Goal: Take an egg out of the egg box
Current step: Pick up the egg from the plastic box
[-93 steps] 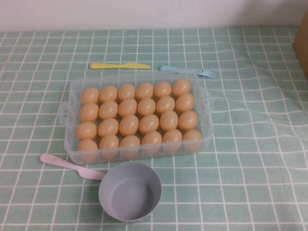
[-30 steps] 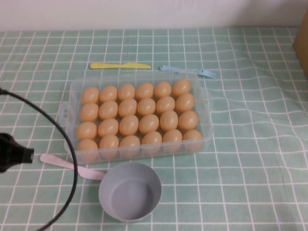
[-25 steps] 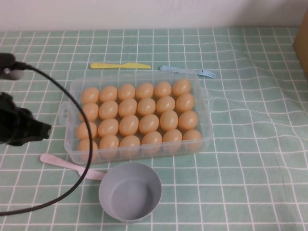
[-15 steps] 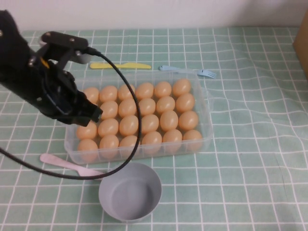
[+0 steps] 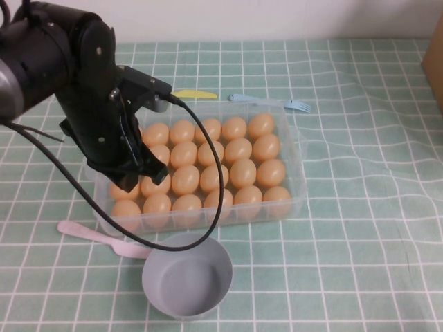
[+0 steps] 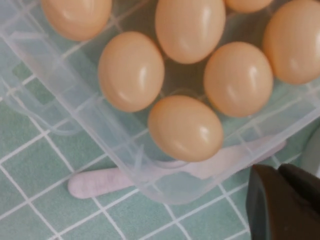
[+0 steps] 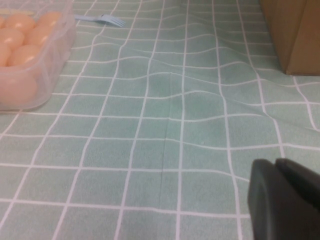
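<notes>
From above we see the closed, empty left gripper [image 5: 135,181] over the clear plastic egg box [image 5: 294,181] full of orange-tan eggs [image 5: 242,173], while the right gripper [image 7: 285,202], state unclear, hangs above green checked cloth [image 7: 150,130].

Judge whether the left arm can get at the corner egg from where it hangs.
Probably yes: the left gripper, shut, hangs over the open egg box near that egg; nothing covers it.

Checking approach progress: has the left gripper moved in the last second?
Yes. The left gripper swung in from the table's left edge and is now above the egg box's near-left eggs, shut.
</notes>
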Robot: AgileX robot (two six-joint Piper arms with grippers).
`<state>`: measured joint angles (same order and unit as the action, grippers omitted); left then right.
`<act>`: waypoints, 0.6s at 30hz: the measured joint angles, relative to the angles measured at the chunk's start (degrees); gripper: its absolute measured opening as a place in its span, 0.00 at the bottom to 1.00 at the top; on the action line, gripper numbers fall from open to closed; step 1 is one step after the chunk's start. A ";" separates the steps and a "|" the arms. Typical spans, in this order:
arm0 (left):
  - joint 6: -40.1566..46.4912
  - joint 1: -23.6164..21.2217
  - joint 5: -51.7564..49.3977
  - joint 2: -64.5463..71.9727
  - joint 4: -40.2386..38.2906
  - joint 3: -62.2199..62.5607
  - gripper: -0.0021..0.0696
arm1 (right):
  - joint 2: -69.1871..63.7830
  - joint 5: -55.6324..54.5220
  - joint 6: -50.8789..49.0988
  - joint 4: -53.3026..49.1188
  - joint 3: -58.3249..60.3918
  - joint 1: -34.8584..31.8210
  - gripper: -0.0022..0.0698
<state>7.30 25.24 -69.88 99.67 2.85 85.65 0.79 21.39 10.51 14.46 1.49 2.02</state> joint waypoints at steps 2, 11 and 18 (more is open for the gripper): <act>-0.04 0.00 0.13 0.36 0.71 0.00 0.02 | 0.00 0.00 0.00 0.00 0.00 0.00 0.01; 1.33 0.00 2.96 0.95 2.67 0.33 0.04 | 0.00 0.00 0.00 0.00 0.00 0.00 0.01; 2.30 0.00 3.19 3.96 2.85 0.33 0.46 | 0.00 0.00 0.00 0.00 0.00 0.00 0.01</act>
<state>9.60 25.24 -66.69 103.63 5.70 85.98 0.79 21.39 10.51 14.46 1.49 2.02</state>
